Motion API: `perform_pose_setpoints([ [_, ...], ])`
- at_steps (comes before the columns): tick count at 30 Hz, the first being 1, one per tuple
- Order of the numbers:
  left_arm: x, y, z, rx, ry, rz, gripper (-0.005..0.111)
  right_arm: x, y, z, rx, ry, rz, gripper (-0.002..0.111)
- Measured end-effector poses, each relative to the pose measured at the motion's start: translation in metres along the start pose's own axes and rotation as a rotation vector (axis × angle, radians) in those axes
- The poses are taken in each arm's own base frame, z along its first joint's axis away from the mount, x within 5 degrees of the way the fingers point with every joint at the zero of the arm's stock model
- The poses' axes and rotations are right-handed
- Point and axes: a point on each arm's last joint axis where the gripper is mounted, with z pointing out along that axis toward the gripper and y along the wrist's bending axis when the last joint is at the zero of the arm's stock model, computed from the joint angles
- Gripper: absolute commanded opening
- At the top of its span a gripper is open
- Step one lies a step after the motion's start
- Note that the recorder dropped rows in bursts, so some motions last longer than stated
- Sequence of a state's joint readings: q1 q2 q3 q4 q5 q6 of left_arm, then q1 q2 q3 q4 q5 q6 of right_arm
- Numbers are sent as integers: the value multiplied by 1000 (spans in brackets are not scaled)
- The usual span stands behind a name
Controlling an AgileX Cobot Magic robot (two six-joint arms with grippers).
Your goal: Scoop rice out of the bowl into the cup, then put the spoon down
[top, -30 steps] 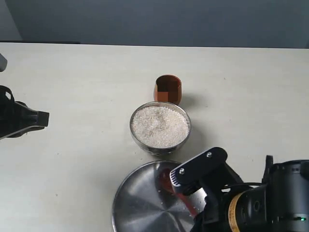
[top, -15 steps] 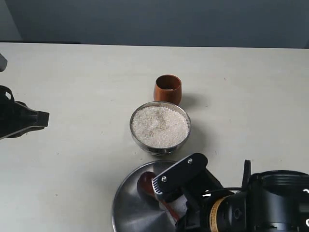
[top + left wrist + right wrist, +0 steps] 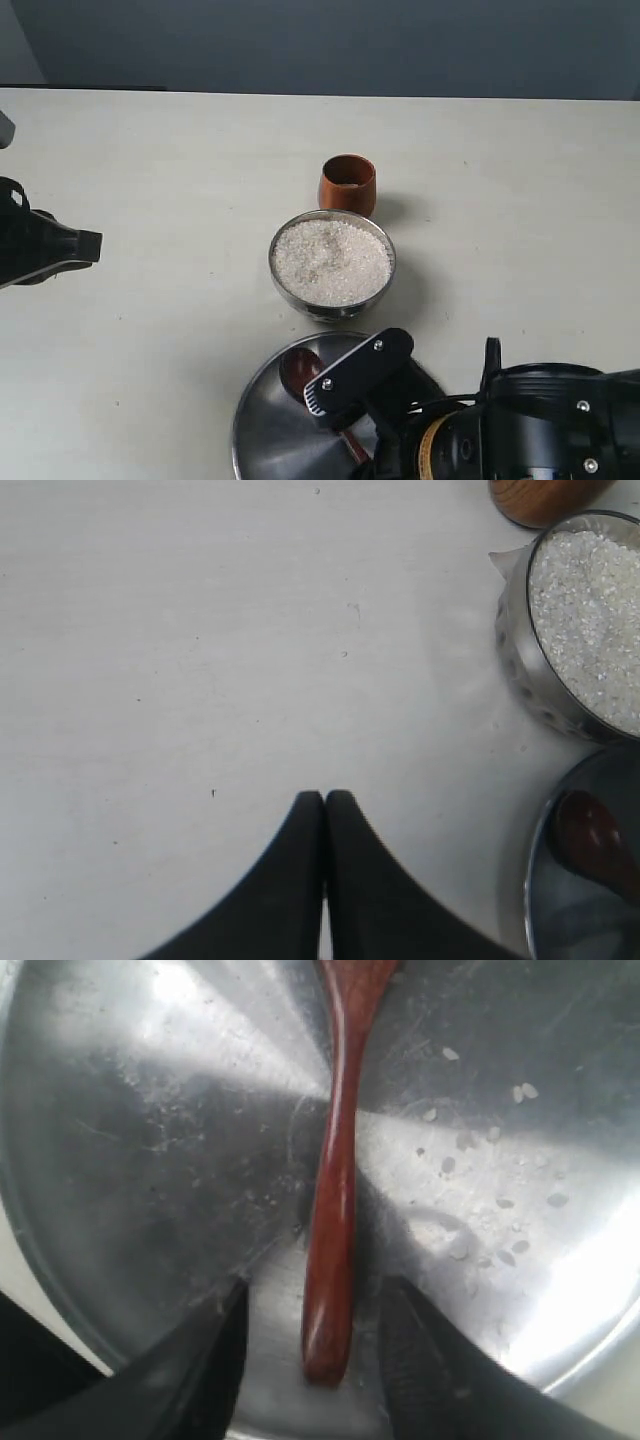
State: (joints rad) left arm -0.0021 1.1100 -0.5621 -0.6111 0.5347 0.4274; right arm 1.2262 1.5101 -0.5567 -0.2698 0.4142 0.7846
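1. One spoon (image 3: 335, 1190) lies on one steel plate (image 3: 265, 430), just nearer than the bowl (image 3: 330, 310). The right end effector (image 3: 310, 1305) straddles its handle, fingers apart — not touching.
2. One bowl, heaped with rice (image 3: 330, 262).
3. The left end effector (image 3: 325, 810) is well left of the bowl, fingers together.
4. One cup (image 3: 347, 188) stands just behind the bowl.

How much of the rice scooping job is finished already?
Nearly all, it seems. The spoon lies on the steel plate, with stray grains beside it, and the right gripper is open around its handle, not pinching. The bowl is full of rice; the cup is too dark inside to check. What remains: probably lifting that arm away.
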Motion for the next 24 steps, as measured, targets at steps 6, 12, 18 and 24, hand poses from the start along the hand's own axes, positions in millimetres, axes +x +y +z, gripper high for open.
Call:
perform_pose_setpoints([
  [6,0,0,0,0,0,0,1,-1,-1,0,9,-7,-24,43],
  [12,0,0,0,0,0,0,1,-5,-10,-18,71,-86,-52,0],
  [18,6,-4,-1,38,52,-14,1,-9,-44,-68,303,-280,84,0],
  [24,9,-12,-20,69,19,15,1,-1,-62,-110,305,-432,198,0],
])
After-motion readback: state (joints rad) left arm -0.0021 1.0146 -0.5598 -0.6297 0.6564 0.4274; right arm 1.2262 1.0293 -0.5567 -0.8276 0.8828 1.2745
